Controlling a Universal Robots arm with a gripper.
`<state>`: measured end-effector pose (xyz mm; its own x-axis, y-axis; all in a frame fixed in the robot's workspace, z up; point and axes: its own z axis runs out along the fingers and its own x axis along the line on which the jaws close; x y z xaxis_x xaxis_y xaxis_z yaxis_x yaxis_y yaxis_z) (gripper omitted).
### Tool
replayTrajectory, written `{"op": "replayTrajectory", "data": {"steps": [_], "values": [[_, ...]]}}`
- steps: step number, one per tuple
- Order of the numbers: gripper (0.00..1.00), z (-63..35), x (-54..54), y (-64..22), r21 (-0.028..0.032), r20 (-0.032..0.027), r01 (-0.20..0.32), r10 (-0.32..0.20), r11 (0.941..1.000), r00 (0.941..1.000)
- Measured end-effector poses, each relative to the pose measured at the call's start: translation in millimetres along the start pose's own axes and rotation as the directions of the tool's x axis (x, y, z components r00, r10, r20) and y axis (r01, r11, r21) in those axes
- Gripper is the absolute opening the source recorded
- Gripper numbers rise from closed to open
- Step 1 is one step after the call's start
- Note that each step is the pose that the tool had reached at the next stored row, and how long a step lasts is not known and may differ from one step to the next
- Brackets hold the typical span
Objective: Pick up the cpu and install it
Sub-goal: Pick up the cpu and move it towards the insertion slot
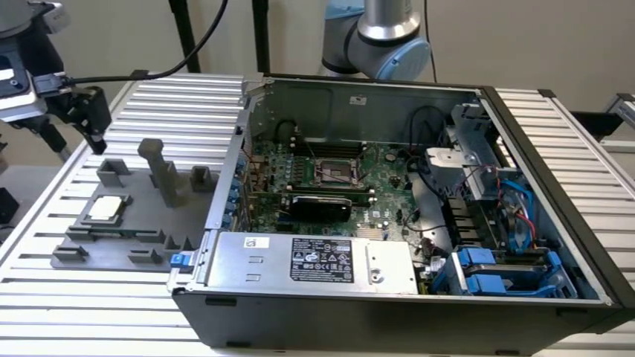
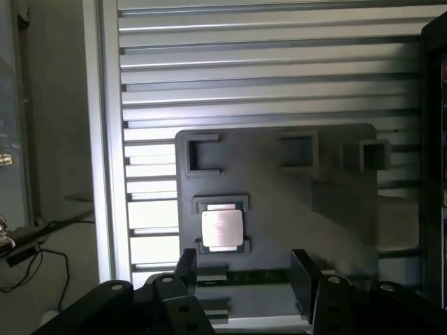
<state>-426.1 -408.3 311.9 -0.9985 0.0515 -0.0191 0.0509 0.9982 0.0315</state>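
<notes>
The cpu (image 1: 107, 209) is a small pale silver square with a tan rim. It lies flat in a recess on the grey fixture plate (image 1: 149, 223), at the exterior view's left. My gripper (image 1: 70, 128) hangs well above the plate's left side and touches nothing. In the wrist view the cpu (image 2: 222, 228) lies just beyond my gripper (image 2: 244, 271). The two dark fingers (image 2: 184, 266) stand apart with nothing between them, so the gripper is open. The motherboard's square socket (image 1: 337, 172) sits inside the open computer case (image 1: 397, 297).
Upright grey blocks (image 1: 159, 167) rise from the fixture plate close to the cpu. The case wall (image 1: 241, 141) stands between plate and motherboard. A power supply (image 1: 308, 259), cables (image 1: 476, 186) and blue drive bays (image 1: 496, 271) crowd the case. Ribbed aluminium table (image 1: 189, 97) lies all around.
</notes>
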Motion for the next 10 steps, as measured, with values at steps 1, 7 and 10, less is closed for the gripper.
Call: {"op": "replayTrajectory", "data": {"steps": [1,7,10], "values": [[0.65,1.8,0.0,-0.2,-0.0001,-0.0001,0.004,-0.004,1.0,1.0],[0.65,12.1,0.6,-0.9,-0.0008,-0.0037,0.046,-0.046,0.9989,0.9989],[0.65,17.5,1.1,-1.5,-0.0011,-0.004,0.054,-0.054,0.9985,0.9985]]}}
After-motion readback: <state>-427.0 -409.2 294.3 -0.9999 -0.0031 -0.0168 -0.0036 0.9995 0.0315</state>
